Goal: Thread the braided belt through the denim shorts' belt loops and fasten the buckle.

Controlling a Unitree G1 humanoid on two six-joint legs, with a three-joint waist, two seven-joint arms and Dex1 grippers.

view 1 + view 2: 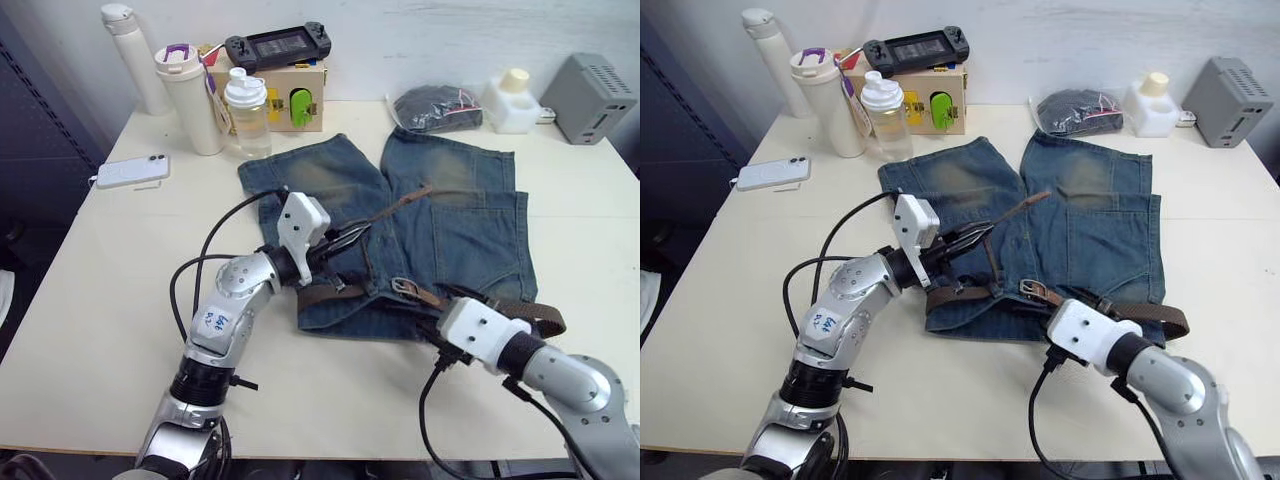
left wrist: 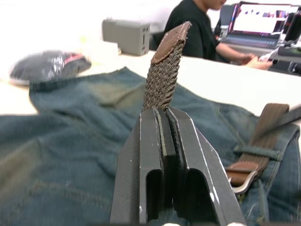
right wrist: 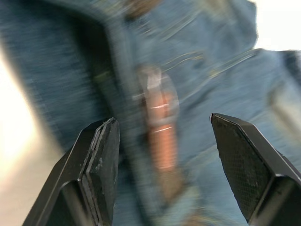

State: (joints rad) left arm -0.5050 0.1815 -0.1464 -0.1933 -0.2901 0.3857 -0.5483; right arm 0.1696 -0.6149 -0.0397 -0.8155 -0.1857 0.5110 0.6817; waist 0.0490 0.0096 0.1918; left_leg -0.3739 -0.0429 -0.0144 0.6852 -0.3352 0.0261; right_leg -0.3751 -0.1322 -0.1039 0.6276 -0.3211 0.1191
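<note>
Denim shorts (image 1: pixel 420 230) lie flat mid-table, waistband toward the robot. Left gripper (image 2: pixel 164 113) pinches the braided belt (image 2: pixel 162 80) just below its free tab. Right gripper (image 3: pixel 162 141) gapes wide, empty, over the buckle (image 1: pixel 404 287). Advice: keep the strap flat, feed the tab squarely into the buckle.
</note>
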